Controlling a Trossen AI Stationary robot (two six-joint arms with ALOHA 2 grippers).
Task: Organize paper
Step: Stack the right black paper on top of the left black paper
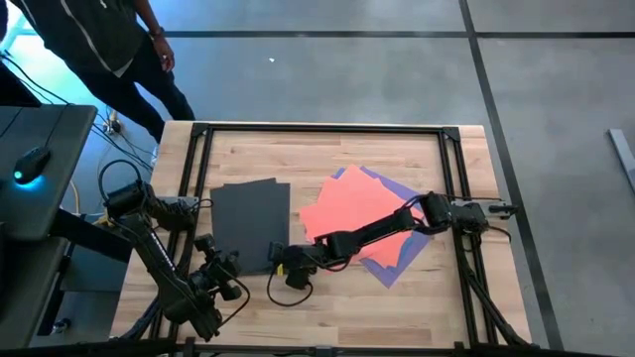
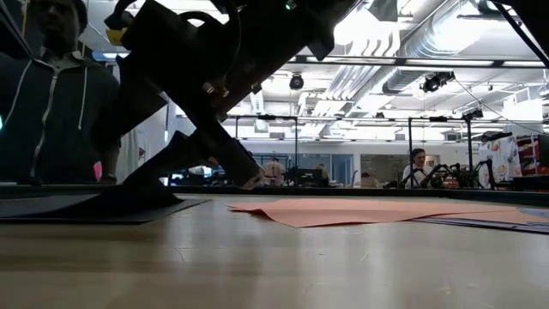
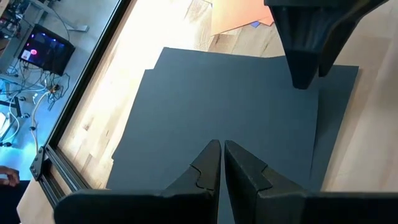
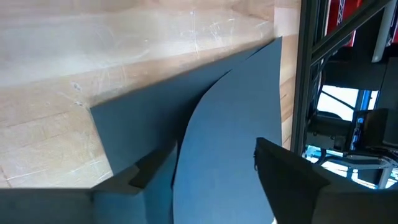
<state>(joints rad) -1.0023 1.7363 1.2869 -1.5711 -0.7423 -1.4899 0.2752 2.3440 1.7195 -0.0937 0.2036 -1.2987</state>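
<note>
— Where's the paper right now?

— Two spots on the wooden surface [image 1: 327, 307]. The dark grey sheets [image 1: 250, 223] lie left of the middle; in the left wrist view two of them overlap, a little askew. To their right, only a narrow gap from them, the orange sheet [image 1: 349, 213] tops a loose fan, with purple sheets [image 1: 389, 268] poking out beneath it.

— And the right arm?

— It stretches across the orange sheet, and the right pincer [image 1: 281, 257] sits at the near right corner of the grey paper. Its fingers [image 4: 292, 180] are spread, one on each side of a grey sheet whose edge curves upward between them. Nothing is pinched.

— The left one?

— The left pincer [image 3: 222, 163] hovers over the near edge of the grey sheets, fingers pressed together with only a hairline between them, gripping nothing.

— Anyone around?

— A person in dark clothes [image 1: 94, 40] stands past the far left corner of the surface.
</note>
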